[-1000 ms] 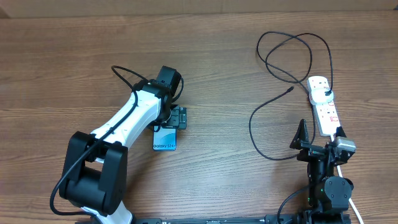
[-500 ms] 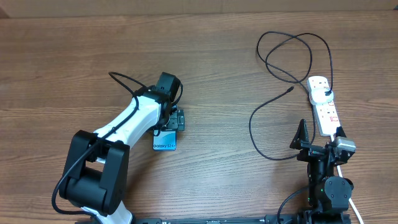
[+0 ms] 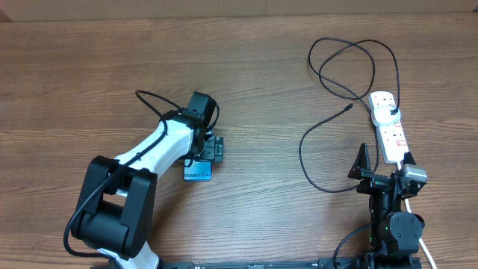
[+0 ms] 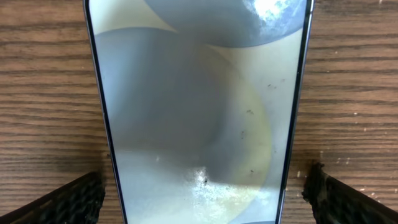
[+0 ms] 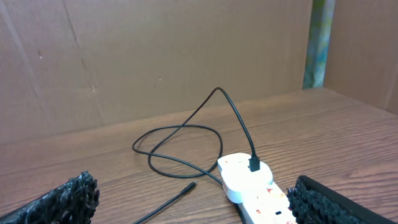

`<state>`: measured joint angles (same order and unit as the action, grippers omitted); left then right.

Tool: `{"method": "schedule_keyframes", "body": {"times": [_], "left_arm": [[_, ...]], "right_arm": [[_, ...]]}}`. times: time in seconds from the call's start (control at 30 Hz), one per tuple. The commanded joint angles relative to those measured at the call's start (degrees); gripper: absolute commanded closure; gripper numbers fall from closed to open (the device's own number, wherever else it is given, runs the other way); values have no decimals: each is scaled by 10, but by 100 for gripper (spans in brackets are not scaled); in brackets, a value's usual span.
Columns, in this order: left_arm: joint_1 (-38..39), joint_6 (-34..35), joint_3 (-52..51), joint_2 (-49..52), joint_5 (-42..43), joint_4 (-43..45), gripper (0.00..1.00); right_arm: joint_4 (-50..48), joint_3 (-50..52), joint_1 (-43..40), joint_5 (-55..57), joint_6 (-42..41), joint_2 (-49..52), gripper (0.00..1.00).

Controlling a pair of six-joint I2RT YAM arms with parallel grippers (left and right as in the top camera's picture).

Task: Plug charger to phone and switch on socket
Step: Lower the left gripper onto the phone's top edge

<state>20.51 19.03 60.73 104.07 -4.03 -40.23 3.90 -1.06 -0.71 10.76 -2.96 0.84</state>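
The phone [image 3: 198, 174] lies flat on the table, screen up; it fills the left wrist view [image 4: 199, 93]. My left gripper [image 3: 211, 149] hovers low over its middle, open, one finger on each side of the phone [image 4: 202, 196], with small gaps. The white socket [image 3: 390, 128] lies at the right. The charger's white plug head [image 3: 384, 103] sits in its far outlet, and the black cable [image 3: 351, 56] loops behind, its connector tip [image 3: 351, 107] loose on the table. My right gripper [image 3: 384, 167] is open and empty, just short of the socket [image 5: 264, 202].
The socket's thick white cord [image 3: 427, 250] runs off past the right arm's base. A cardboard wall [image 5: 155, 56] stands behind the table. Bare wood lies between the phone and the cable.
My left gripper has shifted slightly along the phone, towards the table's front. The phone, the cable and the right arm have not moved.
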Motion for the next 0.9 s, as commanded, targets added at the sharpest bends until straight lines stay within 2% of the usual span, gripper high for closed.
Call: {"method": "schedule_keyframes", "body": {"times": [0.0, 0.17, 0.5, 0.87], "left_arm": [[1, -12, -6, 5, 5, 1, 0], [1, 9, -6, 5, 5, 3, 1], [0, 9, -6, 10, 5, 4, 1], [-3, 18, -6, 83, 16, 3, 0]], "right_arm": [[-4, 6, -2, 3, -2, -7, 0], [-4, 6, -2, 3, -2, -7, 0], [-4, 6, -2, 3, -2, -7, 0], [-4, 6, -2, 3, -2, -7, 0]]}}
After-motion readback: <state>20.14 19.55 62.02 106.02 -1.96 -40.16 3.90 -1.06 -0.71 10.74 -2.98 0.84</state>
